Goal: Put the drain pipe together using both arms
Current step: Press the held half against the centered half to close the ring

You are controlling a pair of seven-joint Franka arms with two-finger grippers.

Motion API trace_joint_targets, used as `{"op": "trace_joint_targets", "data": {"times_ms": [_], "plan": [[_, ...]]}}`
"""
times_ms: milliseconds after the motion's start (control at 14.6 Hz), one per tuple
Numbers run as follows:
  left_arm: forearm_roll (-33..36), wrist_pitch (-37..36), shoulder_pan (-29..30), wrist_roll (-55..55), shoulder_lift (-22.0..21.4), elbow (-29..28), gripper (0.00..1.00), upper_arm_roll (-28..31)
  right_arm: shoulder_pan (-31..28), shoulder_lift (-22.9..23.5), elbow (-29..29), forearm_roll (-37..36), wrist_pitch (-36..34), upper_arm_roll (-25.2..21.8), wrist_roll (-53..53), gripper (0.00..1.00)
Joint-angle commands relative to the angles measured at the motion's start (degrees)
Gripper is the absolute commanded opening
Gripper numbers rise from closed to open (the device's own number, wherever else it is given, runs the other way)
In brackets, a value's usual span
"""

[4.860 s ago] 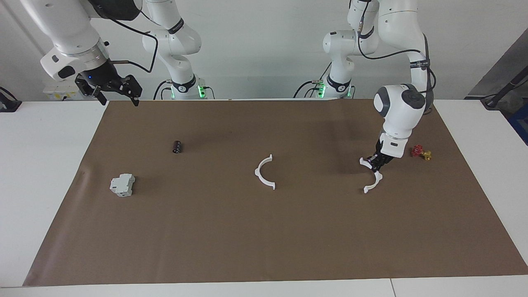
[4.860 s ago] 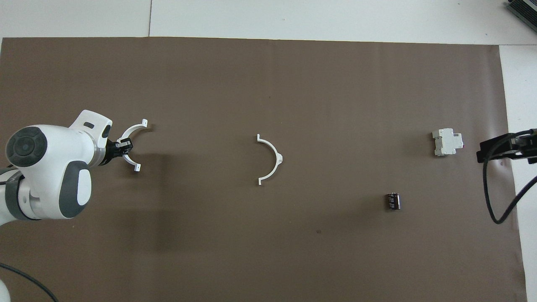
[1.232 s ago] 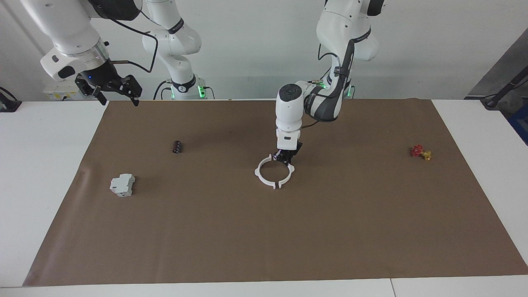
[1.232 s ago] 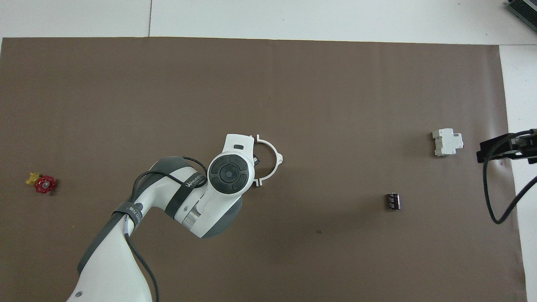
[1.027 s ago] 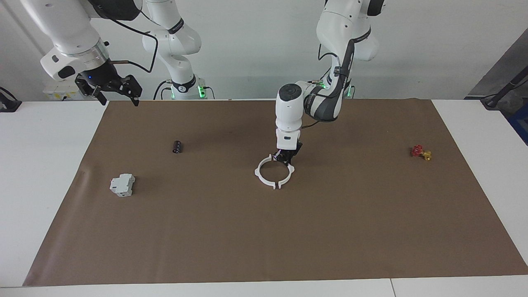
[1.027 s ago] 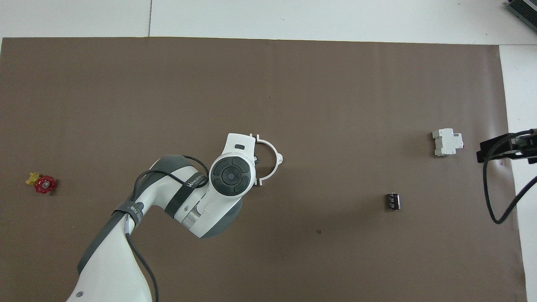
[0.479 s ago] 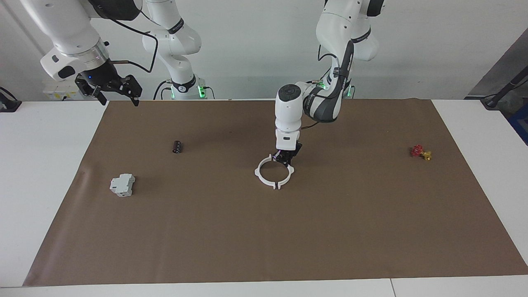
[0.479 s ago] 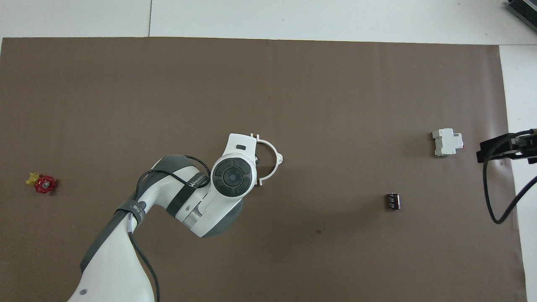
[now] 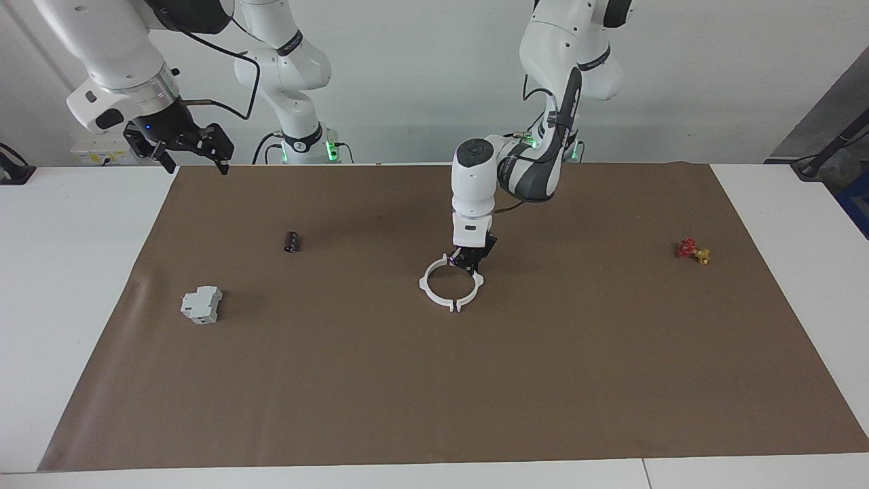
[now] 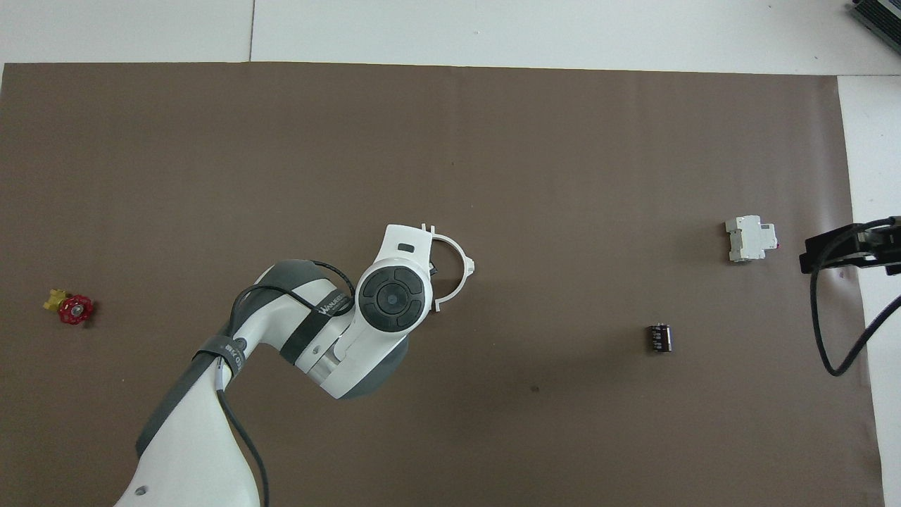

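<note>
The drain pipe lies as two white half-ring arcs at the middle of the brown mat, set end to end in a ring outline. My left gripper (image 9: pixel 468 262) is down at mat level, shut on the arc toward the left arm's end (image 9: pixel 479 282). The other arc (image 9: pixel 422 284) lies free on the mat. From overhead only this free arc (image 10: pixel 466 266) shows; the left arm's wrist covers the held one. My right gripper (image 9: pixel 187 146) waits open in the air over the mat's edge at the right arm's end.
A pale grey blocky device (image 9: pixel 201 304) and a small dark cylinder (image 9: pixel 292 241) lie toward the right arm's end. A red-and-yellow valve (image 9: pixel 692 251) lies toward the left arm's end. The brown mat (image 9: pixel 434 394) covers most of the white table.
The left gripper has brought its arc from beside the valve to the middle, against the other arc. In the last second it edged slightly closer. The right arm has not moved.
</note>
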Motion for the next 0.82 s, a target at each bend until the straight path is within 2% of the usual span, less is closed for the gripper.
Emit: {"op": "trace_joint_targets", "data": {"times_ms": [0, 753], "plan": [[1.5, 0.8, -1.0, -1.1, 1.2, 1.1, 0.0, 0.7, -0.8, -0.9, -0.8, 0.8, -0.2, 0.4, -1.0, 1.0], [1.5, 0.7, -1.3, -1.1, 1.6, 1.7, 0.0, 0.7, -0.8, -0.9, -0.8, 0.8, -0.3, 0.4, -1.0, 1.0]]}}
